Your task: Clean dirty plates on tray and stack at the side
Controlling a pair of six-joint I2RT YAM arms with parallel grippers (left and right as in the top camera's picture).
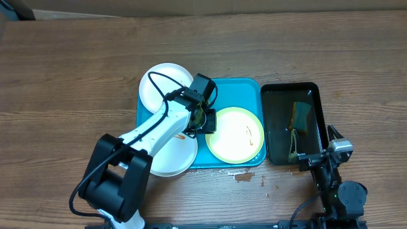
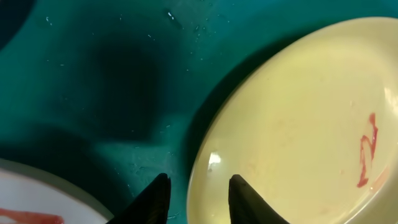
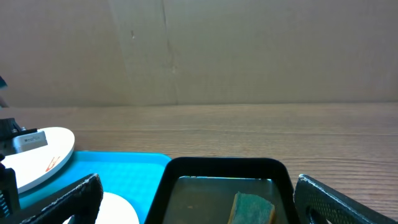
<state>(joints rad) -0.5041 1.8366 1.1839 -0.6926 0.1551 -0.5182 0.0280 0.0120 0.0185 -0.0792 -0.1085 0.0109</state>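
the wooden table (image 1: 63, 63) fills the overhead view. at its middle lies the turquoise tray (image 1: 236, 86), long side running left to right. the white left arm (image 1: 152, 130) reaches from the near left edge out over the tray's middle. just right of the tray, its edge close alongside, sits a narrow black tray (image 1: 280, 121) holding dark liquid.

three plates are in view. the pale plate with the yellow-green rim (image 1: 234, 135) lies flat inside the tray, in its right half. a white plate (image 1: 162, 86) sits at the far left corner, partly over the tray's rim. a second white plate (image 1: 172, 156) sits at the near left corner, also overhanging the rim and partly hidden by the arm.

a green sponge (image 1: 300, 117) lies in the black tray toward its far right. a small wet patch (image 1: 245, 176) marks the table just near of the turquoise tray.

the left gripper (image 2: 199, 186) hangs low at the pale plate's left edge, fingers apart, the plate's rim showing in the gap; whether they touch it cannot be told. a thin red smear (image 2: 367, 149) marks that plate, and another (image 2: 31, 218) marks the near white plate.

the right gripper (image 3: 198, 186) waits at the near end of the black tray, fingers spread wide, holding nothing.
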